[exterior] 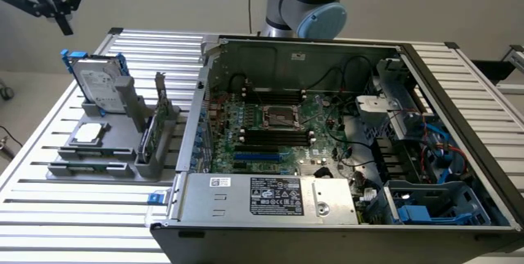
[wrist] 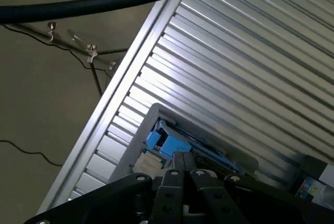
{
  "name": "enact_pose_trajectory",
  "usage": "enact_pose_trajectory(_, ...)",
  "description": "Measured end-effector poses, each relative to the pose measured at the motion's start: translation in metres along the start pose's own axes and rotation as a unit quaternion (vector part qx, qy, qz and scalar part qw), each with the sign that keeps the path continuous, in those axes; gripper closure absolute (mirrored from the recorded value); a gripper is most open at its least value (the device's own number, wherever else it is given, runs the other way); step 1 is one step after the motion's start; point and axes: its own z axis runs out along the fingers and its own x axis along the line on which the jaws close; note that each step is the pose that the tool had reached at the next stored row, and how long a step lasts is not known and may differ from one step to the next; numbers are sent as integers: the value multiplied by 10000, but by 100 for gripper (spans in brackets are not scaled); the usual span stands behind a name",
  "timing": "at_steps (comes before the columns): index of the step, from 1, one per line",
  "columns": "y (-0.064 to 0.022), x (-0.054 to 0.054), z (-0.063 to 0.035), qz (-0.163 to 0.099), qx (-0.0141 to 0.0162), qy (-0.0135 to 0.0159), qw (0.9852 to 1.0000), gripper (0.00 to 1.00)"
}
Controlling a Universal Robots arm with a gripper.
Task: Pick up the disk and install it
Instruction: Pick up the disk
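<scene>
One disk (exterior: 97, 83) stands on edge in the grey rack (exterior: 90, 167), at nine o'clock of the open case (exterior: 327, 239) in the exterior view. Its long axis is nearly upright, the top leans slightly away from the case, and the label faces me. My gripper (exterior: 65, 29) hangs at eleven o'clock of the disk, apart from it, fingers pointing down, jaws closed on nothing. In the wrist view, the gripper (wrist: 183, 157) is turned at an angle to the disk (wrist: 166, 141).
</scene>
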Motion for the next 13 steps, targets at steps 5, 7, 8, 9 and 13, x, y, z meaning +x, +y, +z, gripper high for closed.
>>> enact_pose_trajectory(5, 0, 0, 6, -451, -5, 19, 9990, 89)
enact_pose_trajectory(7, 0, 0, 8, -634, -6, 27, 9980, 89)
enact_pose_trajectory(8, -1, 0, 9, -723, -7, 31, 9974, 89)
enact_pose_trajectory(9, -1, 0, 11, -814, -8, 35, 9967, 89)
enact_pose_trajectory(13, -2, 0, 16, -1179, -11, 50, 9930, 89)
